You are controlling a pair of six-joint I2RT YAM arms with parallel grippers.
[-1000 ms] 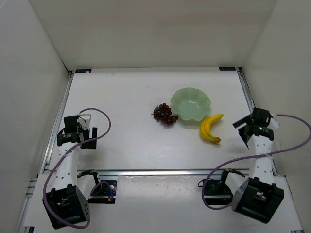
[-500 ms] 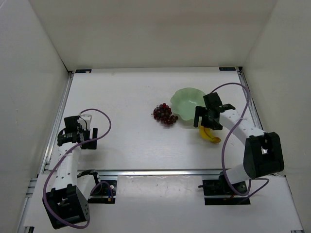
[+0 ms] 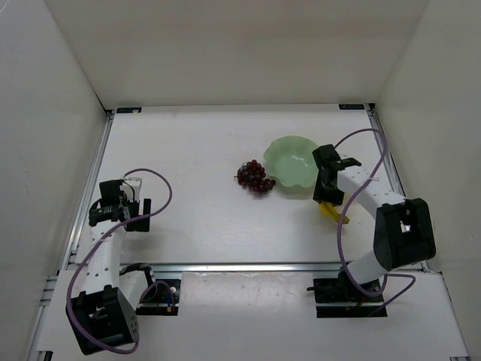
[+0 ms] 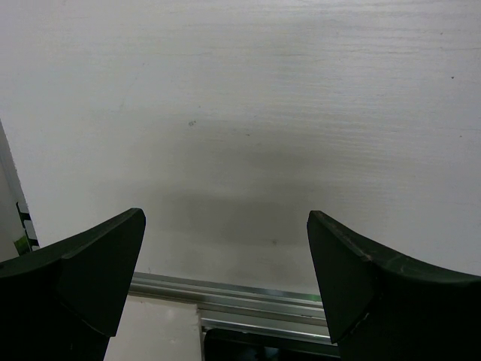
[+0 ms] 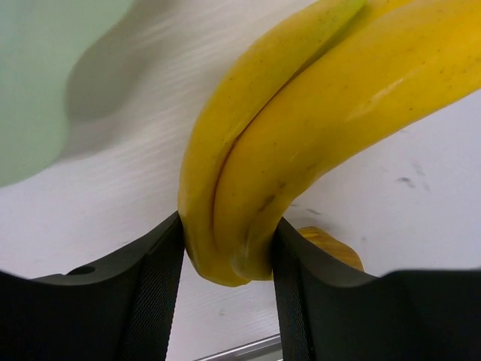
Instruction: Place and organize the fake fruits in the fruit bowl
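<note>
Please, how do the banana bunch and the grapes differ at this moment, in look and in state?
The banana bunch is bright yellow and curved; the grapes are a dark red-purple cluster. The right gripper clamps the banana bunch between its fingers; nothing touches the grapes. The banana bunch lies right of the bowl, the grapes left of it. Both are outside the bowl.

Grapes point(image 3: 255, 177) left of bowl point(image 3: 294, 159) (banana point(image 3: 331, 212) right).
</note>
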